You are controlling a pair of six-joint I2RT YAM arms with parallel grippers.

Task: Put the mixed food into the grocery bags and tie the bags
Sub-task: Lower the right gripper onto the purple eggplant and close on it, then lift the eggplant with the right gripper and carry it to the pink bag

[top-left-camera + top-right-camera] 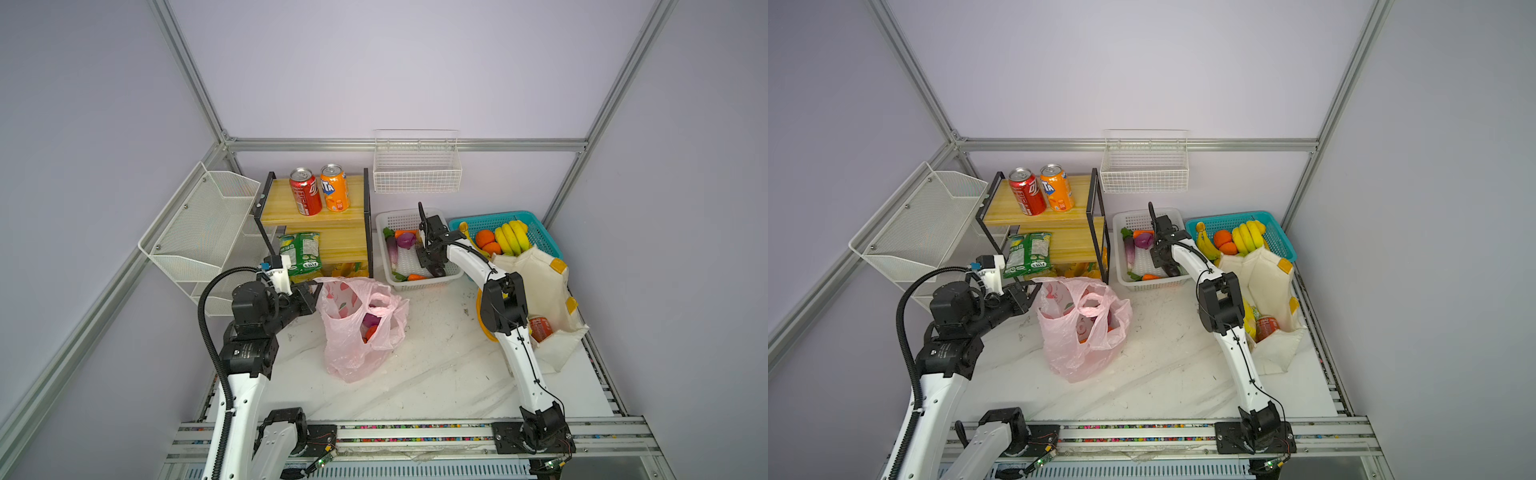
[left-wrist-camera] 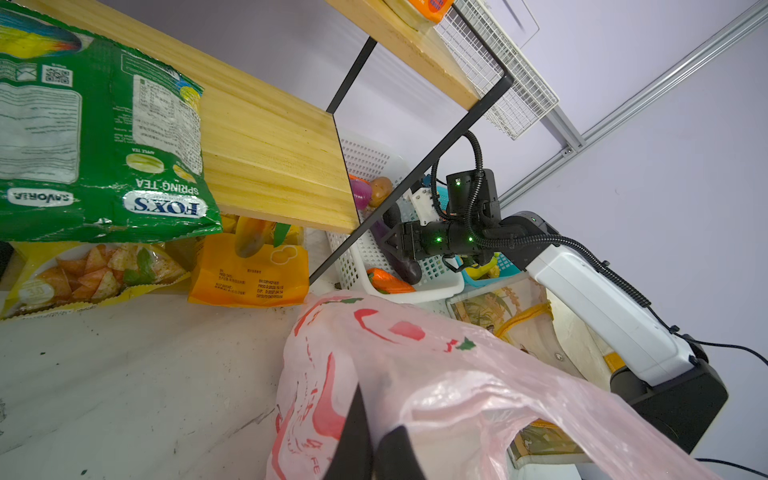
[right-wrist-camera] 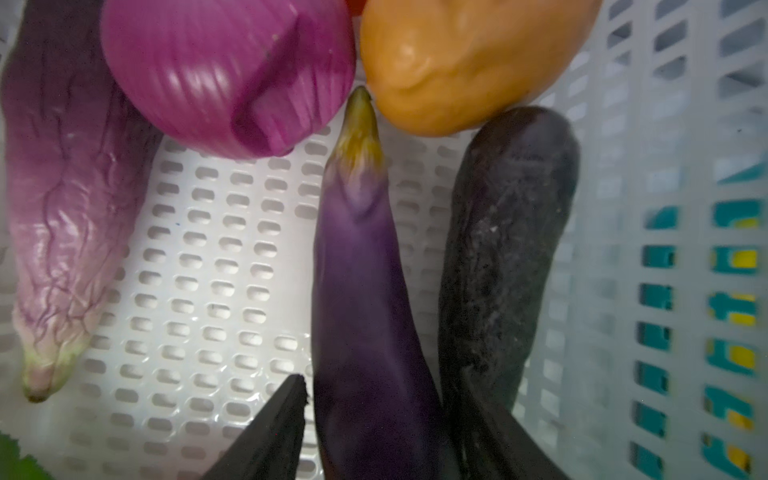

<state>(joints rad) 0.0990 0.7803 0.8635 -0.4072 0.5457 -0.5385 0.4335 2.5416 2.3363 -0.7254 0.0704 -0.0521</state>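
Clamps rim of pink bag [image 1: 357, 332] with left pincer [image 1: 312, 289]. Straddles purple eggplant [image 3: 357, 270] in white basket [image 3: 208, 249], right pincer [image 3: 374, 386] spread apart.

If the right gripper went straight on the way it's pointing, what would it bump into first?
Most likely the glossy purple eggplant in the white basket: it lies right between the right gripper's fingers. Depth is hard to judge here.

A white marble-patterned table [image 1: 436, 374] carries a two-tier wooden shelf rack [image 1: 340, 247] at the back left, with a white plastic basket [image 1: 419, 284] and a teal basket [image 1: 538, 230] beside it. A pink plastic bag [image 1: 353, 353] stands at centre and a cream cloth tote [image 1: 540, 278] at right.
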